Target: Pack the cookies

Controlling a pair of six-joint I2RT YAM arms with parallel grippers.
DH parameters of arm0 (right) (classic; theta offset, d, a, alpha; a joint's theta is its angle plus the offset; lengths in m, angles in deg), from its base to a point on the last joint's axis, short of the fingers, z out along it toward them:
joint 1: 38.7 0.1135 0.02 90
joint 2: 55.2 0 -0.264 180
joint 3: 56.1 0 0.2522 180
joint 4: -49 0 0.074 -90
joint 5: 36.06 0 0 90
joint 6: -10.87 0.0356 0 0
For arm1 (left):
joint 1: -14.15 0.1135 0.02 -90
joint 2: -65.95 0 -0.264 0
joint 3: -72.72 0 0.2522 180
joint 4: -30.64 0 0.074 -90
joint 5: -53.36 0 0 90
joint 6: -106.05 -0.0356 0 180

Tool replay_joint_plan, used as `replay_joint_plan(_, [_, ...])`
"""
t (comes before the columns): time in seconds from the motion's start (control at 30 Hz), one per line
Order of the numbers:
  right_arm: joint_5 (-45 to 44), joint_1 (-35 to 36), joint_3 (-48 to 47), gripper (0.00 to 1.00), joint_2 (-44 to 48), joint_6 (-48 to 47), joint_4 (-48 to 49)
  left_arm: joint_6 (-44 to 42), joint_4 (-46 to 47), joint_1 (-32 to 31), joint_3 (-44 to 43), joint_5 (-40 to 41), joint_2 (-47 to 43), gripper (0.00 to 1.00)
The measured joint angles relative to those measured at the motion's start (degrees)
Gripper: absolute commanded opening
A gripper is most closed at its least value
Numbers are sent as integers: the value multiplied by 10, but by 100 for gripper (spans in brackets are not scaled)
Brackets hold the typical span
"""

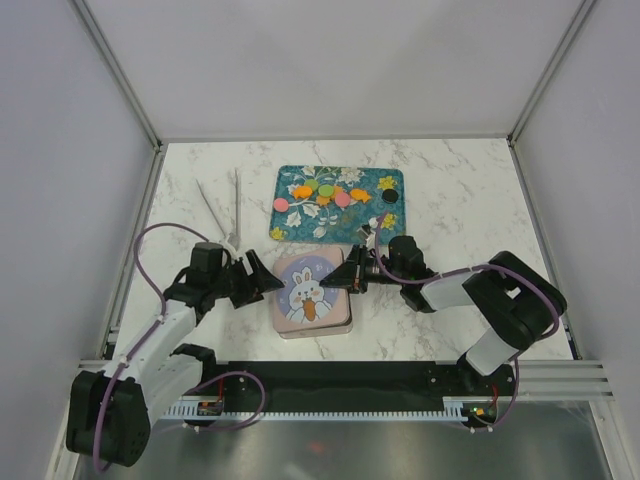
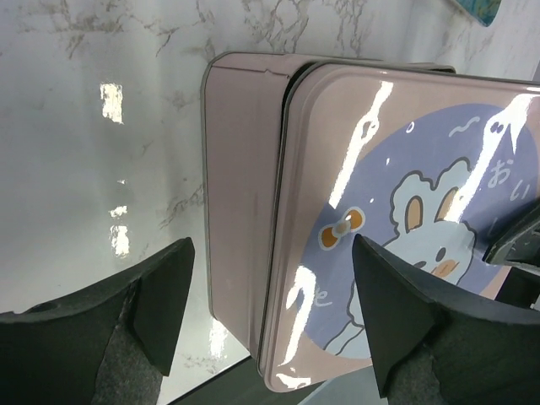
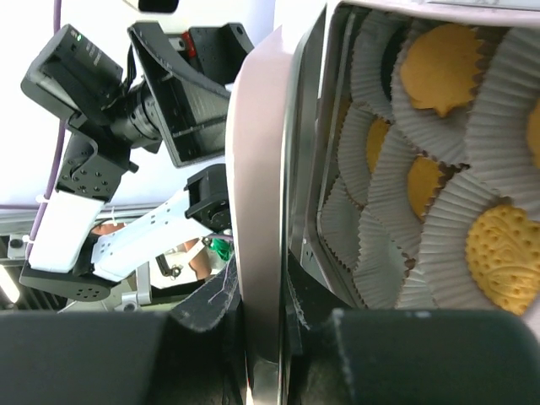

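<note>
A pink tin stands mid-table, its base (image 2: 240, 194) under a bunny-print lid (image 1: 312, 290) that sits shifted off it. My right gripper (image 1: 345, 277) is shut on the lid's right rim (image 3: 261, 211); its own view shows it clamped there (image 3: 266, 337). Inside the tin, orange cookies (image 3: 443, 67) lie in white paper cups (image 3: 380, 245). More cookies (image 1: 325, 192), orange, pink, green and black, lie on a teal flowered tray (image 1: 340, 232) behind the tin. My left gripper (image 1: 262, 280) is open at the tin's left side, its jaws straddling the tin's edge (image 2: 270, 253) without touching.
White tongs (image 1: 237, 200) lie on the marble at the back left, beside the tray. Grey walls enclose the table on three sides. The left arm (image 3: 126, 126) shows beyond the lid in the right wrist view.
</note>
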Motion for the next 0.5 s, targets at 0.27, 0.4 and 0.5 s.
replay_joint_plan(0.27, [8,-10,0,7,-28,0,7,6,21,-19,16,12,15,82])
replay_joint_plan(0.4, [11,-14,0,9,-37,0,9,6,25,-22,18,15,16,82])
replay_joint_plan(0.5, [13,-15,0,15,-41,0,11,6,28,-22,18,15,21,81])
